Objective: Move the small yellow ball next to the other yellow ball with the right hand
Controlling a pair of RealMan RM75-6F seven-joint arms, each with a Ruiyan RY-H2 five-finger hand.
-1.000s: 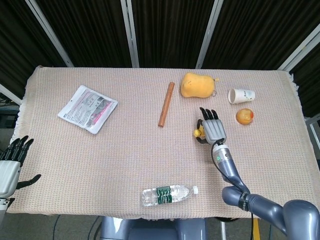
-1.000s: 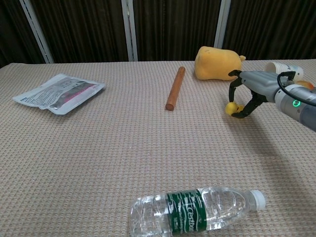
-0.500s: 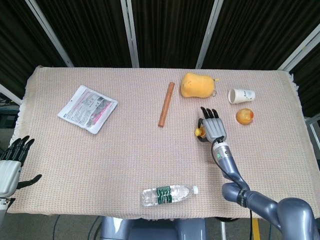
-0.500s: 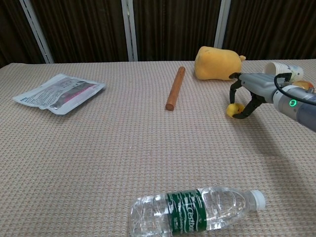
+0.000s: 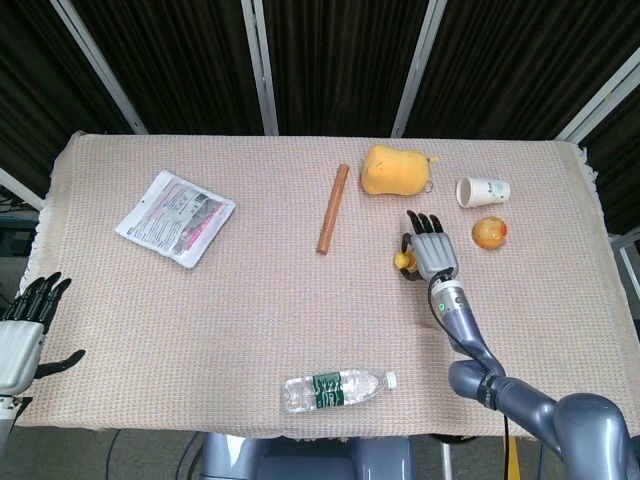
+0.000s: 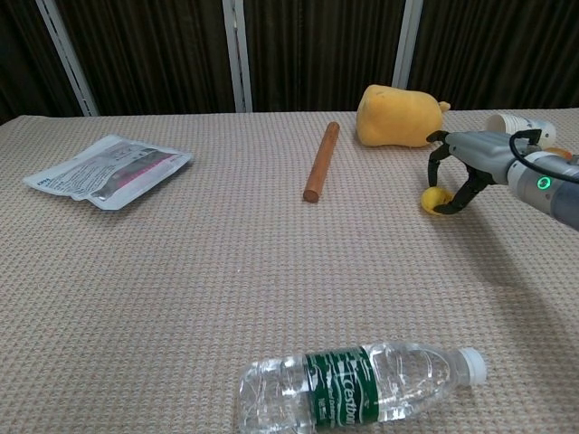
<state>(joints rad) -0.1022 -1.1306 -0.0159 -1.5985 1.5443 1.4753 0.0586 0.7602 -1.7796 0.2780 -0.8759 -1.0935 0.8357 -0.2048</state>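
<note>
Bottle [image 6: 359,387] lying on the counter [image 6: 181,289] has a green label with white script reading roughly "Cestbon", clear only in chest view; smaller print beside it too small to read. Packet [image 5: 176,216] has printed text with pink and red patches, illegible in both views. Paper cup [image 5: 484,190] shows a small dark mark, unreadable.

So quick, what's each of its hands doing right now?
Left hand: open, holding nothing, at the table's near left edge.
Right hand: fingers curled around the small yellow ball, holding it.
</note>
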